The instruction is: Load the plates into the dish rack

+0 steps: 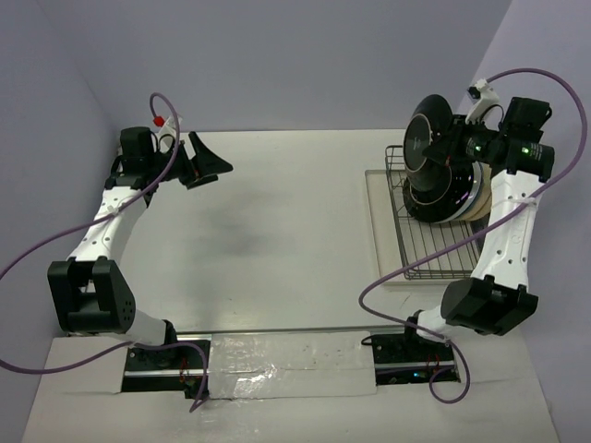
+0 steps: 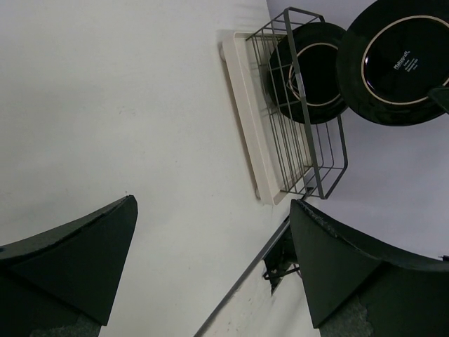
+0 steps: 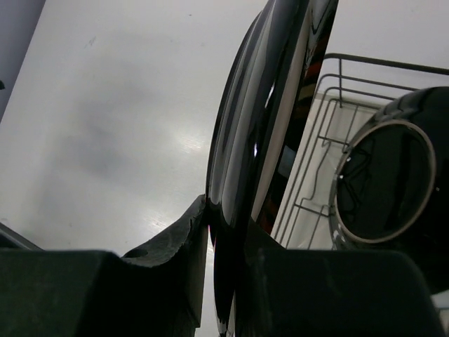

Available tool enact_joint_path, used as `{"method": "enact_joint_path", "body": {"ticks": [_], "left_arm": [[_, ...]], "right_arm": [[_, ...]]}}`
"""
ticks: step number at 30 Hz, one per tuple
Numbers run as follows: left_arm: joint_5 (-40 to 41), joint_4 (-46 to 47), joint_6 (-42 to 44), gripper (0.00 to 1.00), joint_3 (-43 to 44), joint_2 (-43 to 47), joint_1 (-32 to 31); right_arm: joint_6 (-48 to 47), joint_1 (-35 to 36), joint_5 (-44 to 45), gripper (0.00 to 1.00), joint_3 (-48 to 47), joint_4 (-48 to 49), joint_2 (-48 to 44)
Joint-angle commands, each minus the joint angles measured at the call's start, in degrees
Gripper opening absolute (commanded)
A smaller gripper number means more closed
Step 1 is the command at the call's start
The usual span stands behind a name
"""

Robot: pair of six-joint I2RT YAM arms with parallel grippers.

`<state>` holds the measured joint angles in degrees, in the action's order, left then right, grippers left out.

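My right gripper (image 1: 450,148) is shut on the rim of a plate (image 1: 425,137) whose glossy dark underside faces the camera. It holds the plate upright above the far left end of the dish rack (image 1: 434,251). In the right wrist view the plate (image 3: 270,98) runs edge-on between my fingers (image 3: 179,239). Several plates (image 1: 441,196) stand in the rack's far part, dark backs showing, one cream rim at the right. My left gripper (image 1: 205,161) is open and empty at the far left, above the table. Its wrist view shows the rack (image 2: 298,151), the racked plates (image 2: 309,70) and the held plate (image 2: 400,63).
The rack sits on a cream tray (image 1: 379,231) at the table's right side, close to the right wall. Its near half holds bare wires. A metal rail with taped foil (image 1: 286,365) runs along the near edge between the arm bases. Purple cables loop beside both arms.
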<state>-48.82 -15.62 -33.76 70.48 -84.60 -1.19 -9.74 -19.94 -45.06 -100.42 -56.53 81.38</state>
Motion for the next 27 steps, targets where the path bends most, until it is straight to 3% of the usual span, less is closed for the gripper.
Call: {"method": "enact_joint_path", "body": {"ticks": [1, 16, 27], "left_arm": [[-1.98, 0.67, 0.63, 0.99, 2.03, 0.66, -0.04], [-4.62, 0.94, 0.01, 0.99, 3.09, -1.27, -0.13], [-4.62, 0.68, 0.18, 0.99, 3.18, -1.97, -0.13]], "right_arm": [[-3.09, -2.20, -6.80, 0.00, -5.31, 0.38, 0.44], [-10.74, -3.96, -0.83, 0.00, -3.64, -2.09, 5.88], [-12.06, -4.40, -1.96, 0.00, -1.62, -2.88, 8.09]]}}
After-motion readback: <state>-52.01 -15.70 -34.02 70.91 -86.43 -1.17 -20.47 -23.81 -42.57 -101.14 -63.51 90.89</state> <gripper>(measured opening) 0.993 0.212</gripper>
